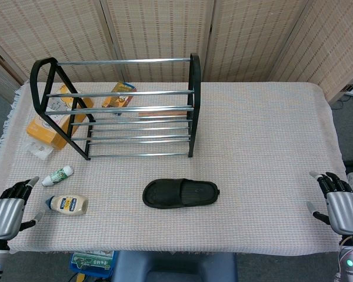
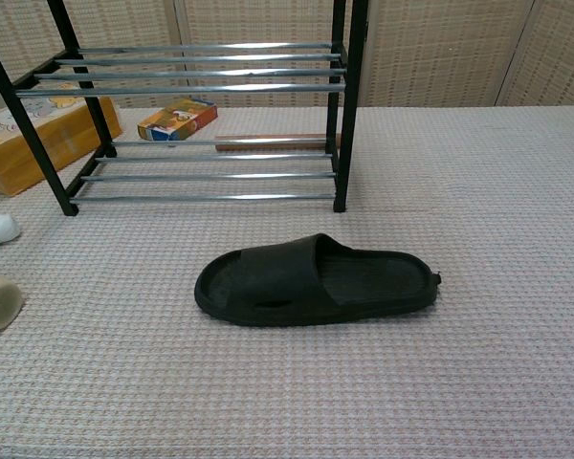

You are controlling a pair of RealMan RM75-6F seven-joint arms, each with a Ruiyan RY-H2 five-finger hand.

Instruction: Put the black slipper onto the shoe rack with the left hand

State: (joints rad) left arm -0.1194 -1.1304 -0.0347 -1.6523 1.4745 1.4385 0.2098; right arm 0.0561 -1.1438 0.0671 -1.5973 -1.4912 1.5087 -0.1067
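The black slipper (image 1: 180, 193) lies flat on the table in front of the shoe rack, toe end to the left; the chest view shows the slipper (image 2: 313, 280) at centre. The black-framed shoe rack (image 1: 122, 108) with metal bars stands at the back left, and the rack (image 2: 202, 75) fills the chest view's top left. My left hand (image 1: 9, 211) hovers at the table's front left corner, fingers apart, holding nothing, far left of the slipper. My right hand (image 1: 339, 203) hovers at the front right edge, also empty with fingers spread. Neither hand appears in the chest view.
A white squeeze bottle (image 1: 67, 204) and a small green-and-white tube (image 1: 57, 175) lie near my left hand. An orange box (image 1: 53, 120) and a small snack box (image 1: 119, 94) sit by and behind the rack. A woven screen (image 1: 165, 35) backs the table.
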